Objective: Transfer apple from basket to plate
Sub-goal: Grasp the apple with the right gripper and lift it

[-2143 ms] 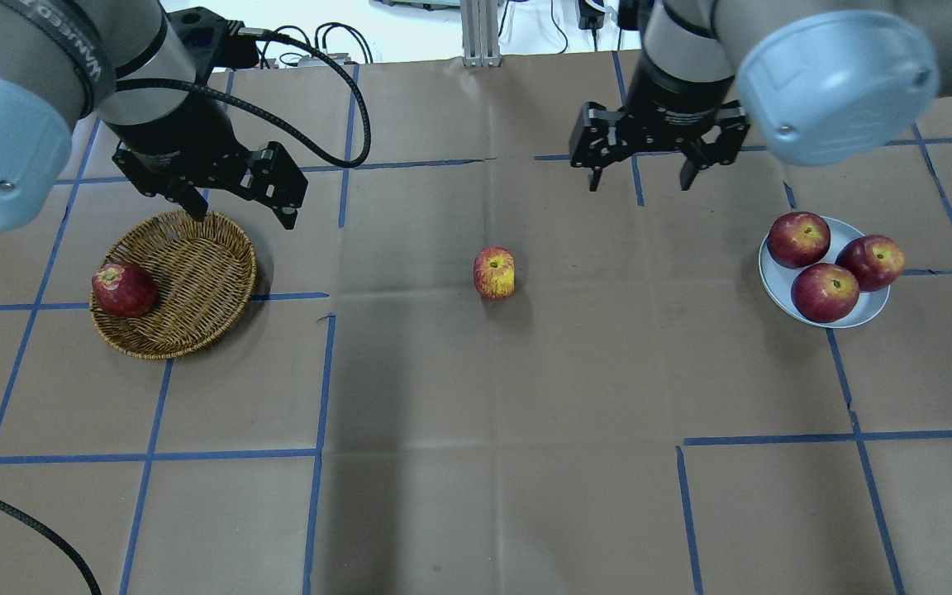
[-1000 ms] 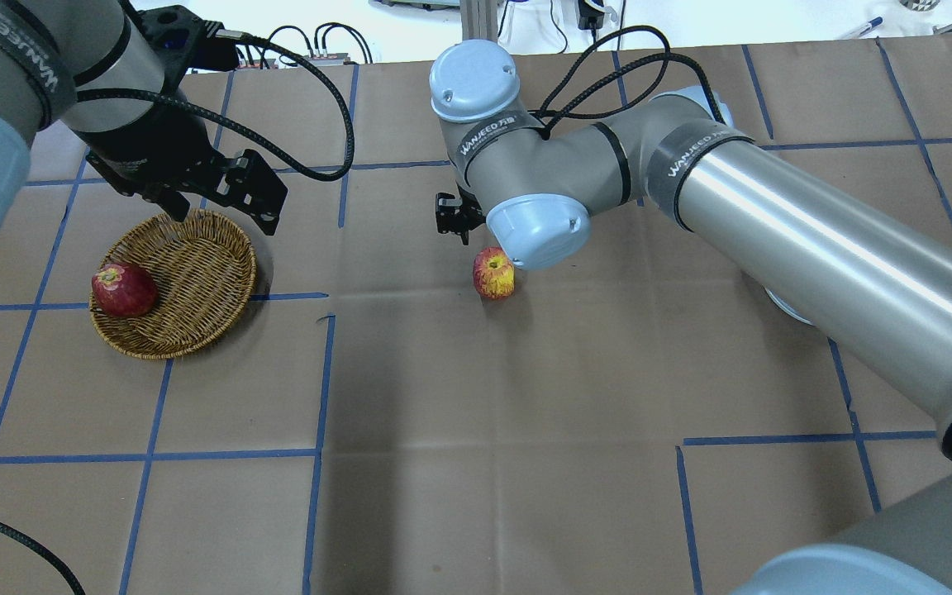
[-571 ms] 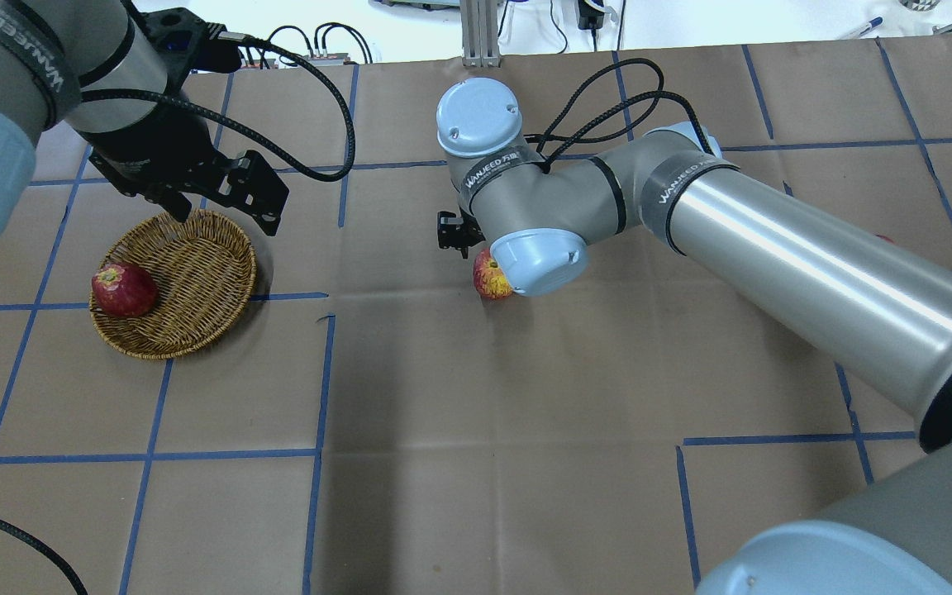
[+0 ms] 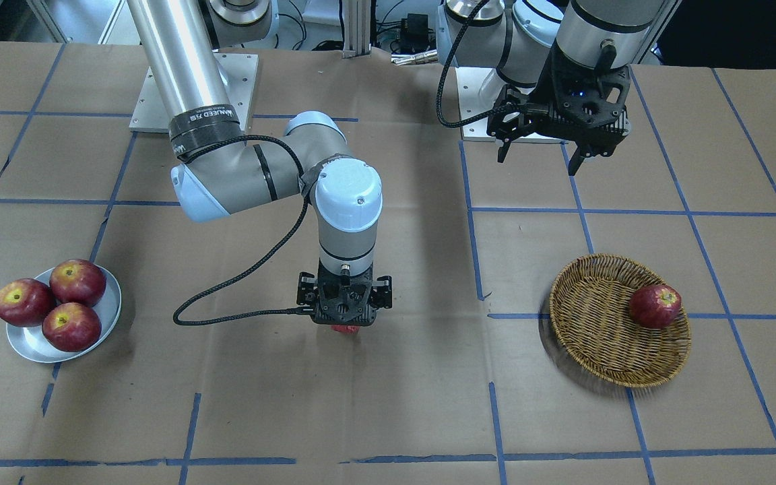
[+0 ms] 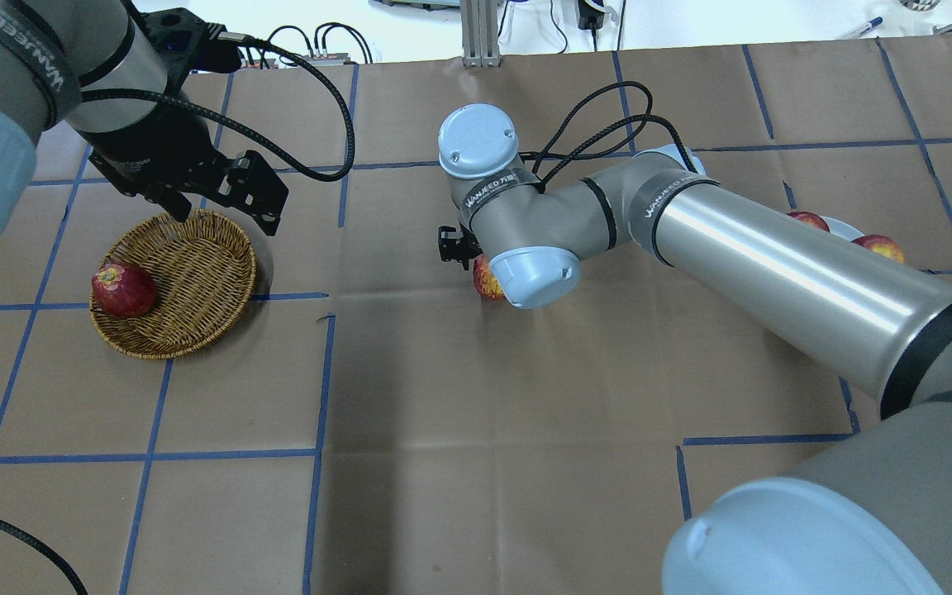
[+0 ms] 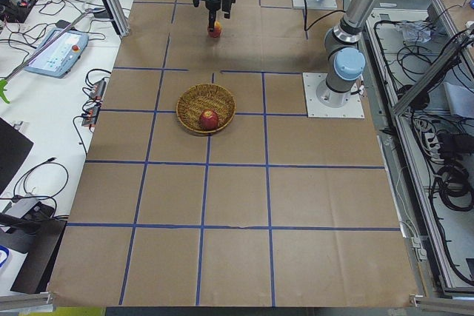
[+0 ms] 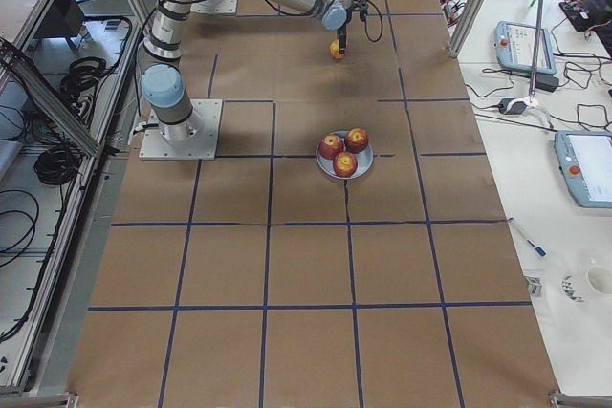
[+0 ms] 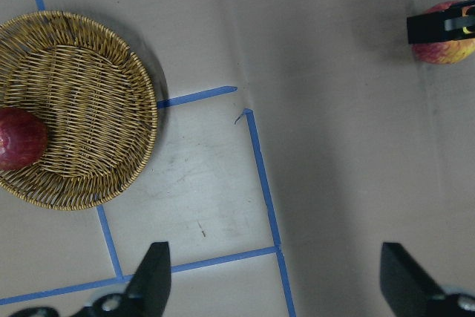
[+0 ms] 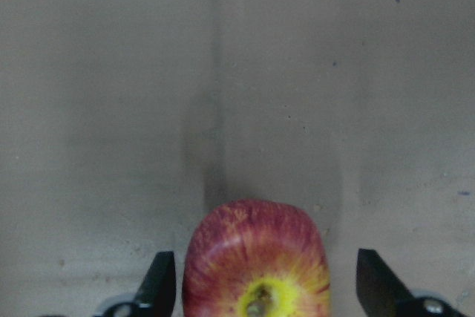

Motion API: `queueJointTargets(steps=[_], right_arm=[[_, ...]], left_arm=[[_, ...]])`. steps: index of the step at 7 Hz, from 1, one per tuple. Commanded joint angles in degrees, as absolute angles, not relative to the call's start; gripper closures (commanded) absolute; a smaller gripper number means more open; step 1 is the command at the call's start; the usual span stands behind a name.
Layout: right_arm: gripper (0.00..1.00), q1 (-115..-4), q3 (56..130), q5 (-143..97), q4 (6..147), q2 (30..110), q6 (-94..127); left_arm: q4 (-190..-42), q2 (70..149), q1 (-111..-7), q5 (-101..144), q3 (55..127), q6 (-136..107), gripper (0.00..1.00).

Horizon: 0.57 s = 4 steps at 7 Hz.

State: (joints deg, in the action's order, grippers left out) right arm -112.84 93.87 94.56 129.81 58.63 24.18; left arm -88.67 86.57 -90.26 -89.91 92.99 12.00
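Observation:
The orange-streaked apple (image 9: 256, 265) with a yellow stem patch lies on the table's middle, outside the basket; it also shows in the overhead view (image 5: 483, 283) and the left wrist view (image 8: 444, 44). My right gripper (image 4: 344, 306) is open and low over it, one finger (image 9: 159, 283) on each side, with gaps to the apple. The brown wicker basket (image 5: 195, 273) sits at the left. My left gripper (image 5: 224, 213) is open and empty above the basket's far rim. The pale blue-white plate (image 4: 31, 349) lies at the far right, partly hidden by my right arm in the overhead view.
A dark red apple (image 5: 123, 289) lies in the basket against its left rim. Three red apples (image 4: 51, 303) fill the plate. My right arm (image 5: 773, 264) stretches across the table's right half. Blue tape lines mark the brown paper.
My right arm has swung from the back right to the table's middle and lowered its open gripper around the apple. My left gripper has shifted slightly left.

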Motion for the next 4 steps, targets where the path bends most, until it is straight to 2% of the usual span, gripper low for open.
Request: queueJointTargets(steps=[1,2,4], right_arm=[[0.62,-112.85,94.13,94.75,130.6,58.1,24.08],[0.66,-112.76,93.35,95.09,130.52,58.44,24.08],[0.67,-112.06,90.55,95.19,127.47,62.11,24.08]], left_arm=[[-88.68,86.57,-90.26,-89.91,92.99,12.04,0.01],[-88.77,86.57,-90.26,-89.91,92.99,12.04,0.01],[-88.77,86.57,-90.26,-90.0,93.08,12.04,0.01]])
